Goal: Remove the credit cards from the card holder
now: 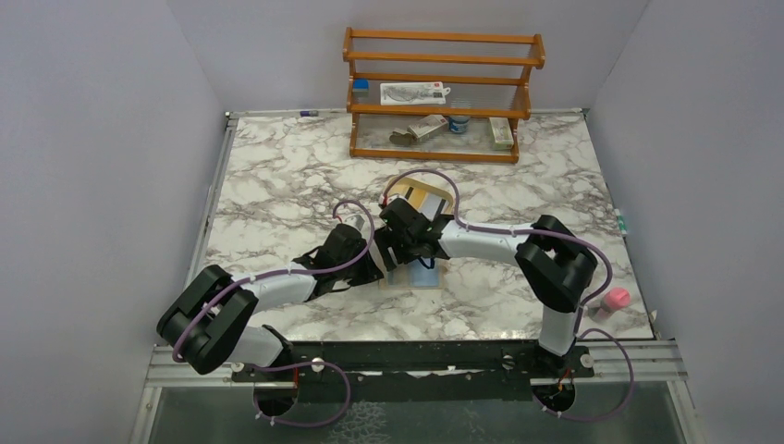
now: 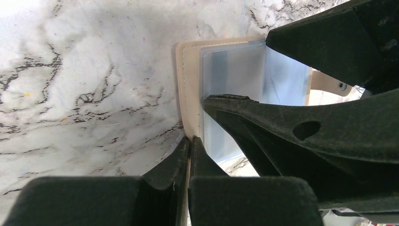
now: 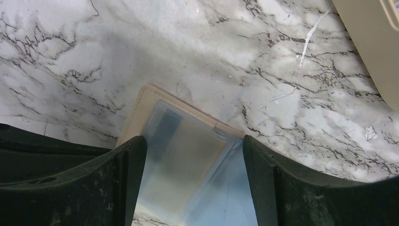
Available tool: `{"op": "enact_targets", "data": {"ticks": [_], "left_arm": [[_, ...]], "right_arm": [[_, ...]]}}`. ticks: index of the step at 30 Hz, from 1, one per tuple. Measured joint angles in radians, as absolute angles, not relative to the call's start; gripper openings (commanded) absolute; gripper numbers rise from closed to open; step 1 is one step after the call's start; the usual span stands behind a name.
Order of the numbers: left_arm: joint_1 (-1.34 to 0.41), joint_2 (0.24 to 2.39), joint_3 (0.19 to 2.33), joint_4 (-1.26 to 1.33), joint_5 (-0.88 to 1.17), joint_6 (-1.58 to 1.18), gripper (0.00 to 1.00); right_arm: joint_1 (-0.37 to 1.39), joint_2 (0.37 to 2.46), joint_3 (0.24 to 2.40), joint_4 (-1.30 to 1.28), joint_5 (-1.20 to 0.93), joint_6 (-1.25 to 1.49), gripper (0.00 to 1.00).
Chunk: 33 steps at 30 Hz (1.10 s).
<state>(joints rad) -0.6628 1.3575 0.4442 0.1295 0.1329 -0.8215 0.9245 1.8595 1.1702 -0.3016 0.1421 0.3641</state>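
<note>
The tan card holder (image 1: 414, 276) lies open at the table's middle, light blue panel up. My left gripper (image 2: 190, 143) is shut on its tan edge (image 2: 188, 94). A whitish-grey card with a darker band (image 3: 183, 155) sits inside the clear sleeve; it also shows in the left wrist view (image 2: 235, 70). My right gripper (image 3: 193, 143) is open just above the holder, its fingers (image 3: 124, 181) either side of the sleeve. In the top view the left gripper (image 1: 384, 264) and the right gripper (image 1: 416, 252) meet over the holder. The yellow-orange card shows in the top view, just behind the grippers.
A tan tray (image 1: 428, 196) lies just behind the grippers; its edge shows in the right wrist view (image 3: 371, 42). A wooden rack (image 1: 442, 92) with small items stands at the back. A pink object (image 1: 615, 298) sits by the right edge.
</note>
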Motion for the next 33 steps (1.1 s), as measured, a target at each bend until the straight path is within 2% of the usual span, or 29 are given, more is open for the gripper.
{"op": "enact_targets", "data": {"ticks": [12, 23, 33], "left_arm": [[-0.663, 1.349, 0.444, 0.119, 0.120, -0.822, 0.00], [-0.663, 1.346, 0.444, 0.118, 0.117, -0.825, 0.00], [-0.661, 1.343, 0.444, 0.120, 0.117, -0.826, 0.00]], "right_arm": [[0.960, 1.883, 1.192, -0.304, 0.213, 0.367, 0.79], [0.966, 1.815, 1.070, -0.220, 0.266, 0.411, 0.80], [0.977, 1.802, 1.061, -0.234, 0.321, 0.419, 0.82]]}}
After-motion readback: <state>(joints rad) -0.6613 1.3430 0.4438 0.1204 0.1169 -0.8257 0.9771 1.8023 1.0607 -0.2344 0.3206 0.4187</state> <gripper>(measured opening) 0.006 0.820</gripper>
